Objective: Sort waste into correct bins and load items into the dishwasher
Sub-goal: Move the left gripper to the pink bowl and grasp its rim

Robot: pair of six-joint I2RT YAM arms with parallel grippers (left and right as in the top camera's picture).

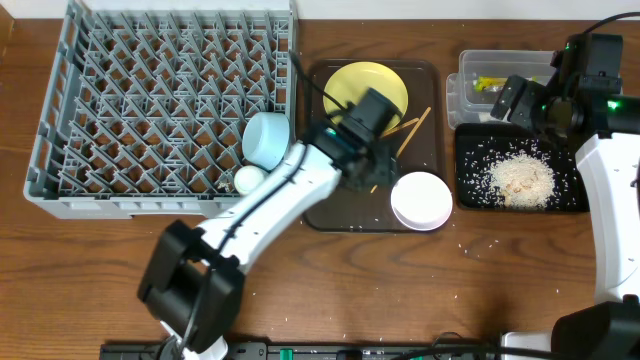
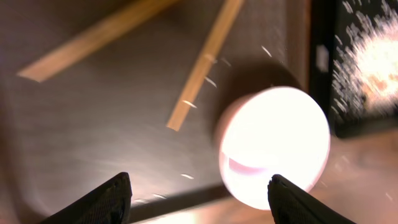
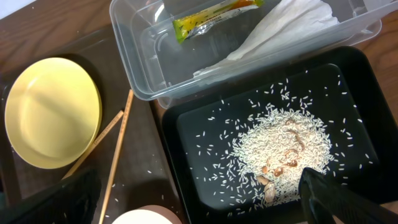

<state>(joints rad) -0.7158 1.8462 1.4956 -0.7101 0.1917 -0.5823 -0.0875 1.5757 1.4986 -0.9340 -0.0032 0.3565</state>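
Overhead: waste (image 1: 520, 178) binned, blue bowl (image 1: 267, 138) and cup (image 1: 248, 179) racked, plate (image 1: 350, 85), white bowl (image 1: 421, 200), chopsticks (image 1: 412, 128) left to go; left claw (image 2: 199, 180), right claw (image 3: 196, 186) gape empty.

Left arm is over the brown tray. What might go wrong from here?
1. The open left end effector hovers above both the chopsticks and the white bowl. Descending could knock the bowl, which sits at a corner of the brown tray.
2. The chopsticks lie flat and thin on the tray, so a pinch may slip or scatter them.
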